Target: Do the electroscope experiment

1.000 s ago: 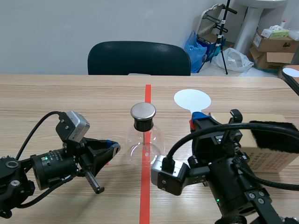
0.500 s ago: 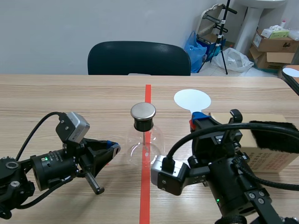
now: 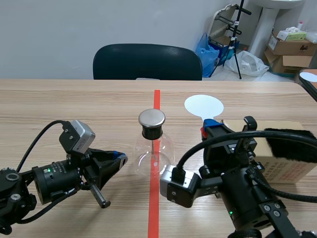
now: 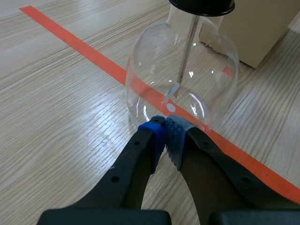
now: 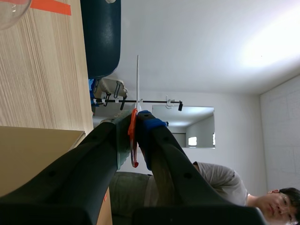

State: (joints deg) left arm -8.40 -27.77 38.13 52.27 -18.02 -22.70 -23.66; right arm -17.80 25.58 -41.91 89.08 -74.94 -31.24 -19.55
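Note:
The electroscope [image 3: 152, 144] is a clear round flask with a black stopper and a round metal cap [image 3: 151, 118], standing on the red tape line. In the left wrist view the flask [image 4: 187, 89] shows a thin rod and foil inside. My left gripper [image 3: 118, 157] sits low at the flask's left side, shut on nothing, and its blue pads [image 4: 161, 133] almost touch the glass. My right gripper [image 3: 208, 125] is to the right of the flask, shut on the orange-red handle [image 5: 132, 136] of a white disc paddle [image 3: 203, 105]. That disc is about level, farther back and to the right of the flask.
A cardboard box [image 3: 285, 161] with a black furry cloth [image 3: 292, 136] on top lies at the right, close behind my right arm. A dark chair [image 3: 147, 62] stands at the table's far edge. Boxes and bags sit on the floor beyond.
My left arm has sunk very slightly toward the table. The flask, the paddle and the right arm have not moved.

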